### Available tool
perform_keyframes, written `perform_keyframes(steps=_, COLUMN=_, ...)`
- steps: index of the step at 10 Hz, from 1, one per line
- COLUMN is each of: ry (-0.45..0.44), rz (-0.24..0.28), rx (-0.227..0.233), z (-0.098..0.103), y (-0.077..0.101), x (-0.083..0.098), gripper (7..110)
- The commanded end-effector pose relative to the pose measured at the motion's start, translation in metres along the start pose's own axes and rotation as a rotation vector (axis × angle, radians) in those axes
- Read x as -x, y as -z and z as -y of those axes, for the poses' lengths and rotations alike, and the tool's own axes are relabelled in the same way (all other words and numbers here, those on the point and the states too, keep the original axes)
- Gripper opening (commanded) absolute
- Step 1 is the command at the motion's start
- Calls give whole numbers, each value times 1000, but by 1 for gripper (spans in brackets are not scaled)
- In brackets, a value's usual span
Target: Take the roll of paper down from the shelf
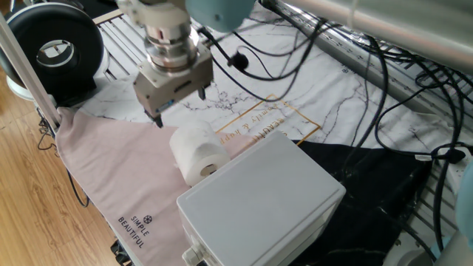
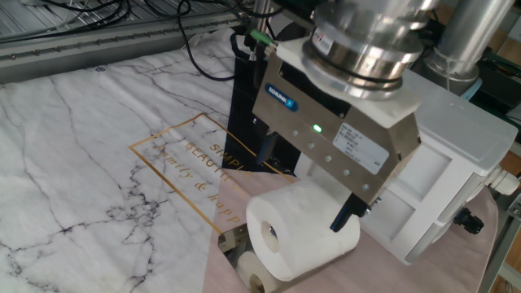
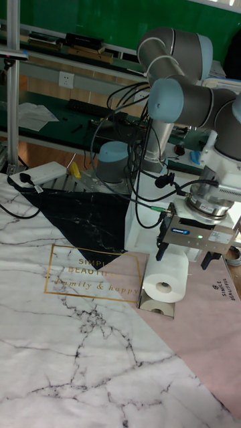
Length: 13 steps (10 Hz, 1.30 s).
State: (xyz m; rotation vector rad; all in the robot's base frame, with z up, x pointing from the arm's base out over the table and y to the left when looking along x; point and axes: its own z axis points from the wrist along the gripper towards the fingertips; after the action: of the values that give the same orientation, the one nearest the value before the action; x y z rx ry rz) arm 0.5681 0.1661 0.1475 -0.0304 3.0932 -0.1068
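Note:
The white roll of paper [image 1: 198, 155] lies on its side with its hollow core facing the camera, a little clear of the pale grey box. In the other fixed view the roll of paper [image 2: 297, 229] rests on the shiny chrome shelf [image 2: 238, 244], which mirrors the roll of paper. The shelf [image 3: 158, 306] also shows under the roll of paper [image 3: 166, 275] in the tall fixed view. My gripper [image 1: 179, 107] hangs just above the roll of paper, open, its dark fingertips [image 2: 342, 218] spread wider than the roll of paper and holding nothing. From the tall fixed view the gripper [image 3: 183, 259] is level with the top of the roll of paper.
A large pale grey box [image 1: 262, 199] stands right beside the roll of paper. A pink cloth [image 1: 111, 177], a marble-print cloth [image 2: 81, 163] and a black cloth [image 1: 369, 185] cover the table. A black round device [image 1: 52, 48] sits at the back left, and cables trail behind the arm.

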Motion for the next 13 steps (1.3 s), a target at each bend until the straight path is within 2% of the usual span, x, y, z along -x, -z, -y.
perform_keyframes(steps=1, ry=-2, rz=32, rx=-34, z=2, y=14, x=14, gripper=66)
perform_keyframes(steps=2, ry=-20, rz=38, rx=-41, z=3, y=17, x=14, gripper=7)
perform_keyframes(steps=3, ry=-27, rz=52, rx=-9, z=-6, y=19, x=17, gripper=7)
perform_keyframes(steps=5, ry=8, rz=102, rx=-43, z=1, y=26, x=26, gripper=7)
perform_keyframes(steps=6, ry=20, rz=117, rx=-39, z=-1, y=30, x=28, gripper=7)
perform_keyframes(steps=7, ry=33, rz=110, rx=-47, z=-2, y=32, x=28, gripper=7)
perform_keyframes(steps=8, ry=16, rz=103, rx=-29, z=-10, y=29, x=28, gripper=7)
perform_keyframes(steps=9, ry=41, rz=76, rx=-40, z=-8, y=27, x=19, gripper=7)
perform_keyframes(steps=10, ry=80, rz=49, rx=-16, z=-10, y=20, x=8, gripper=7)
perform_keyframes(steps=11, ry=124, rz=31, rx=-16, z=-4, y=13, x=2, gripper=7)
perform_keyframes(steps=12, ry=135, rz=20, rx=-78, z=18, y=10, x=3, gripper=7)
perform_keyframes(steps=13, ry=154, rz=0, rx=-106, z=32, y=1, x=-1, gripper=7)
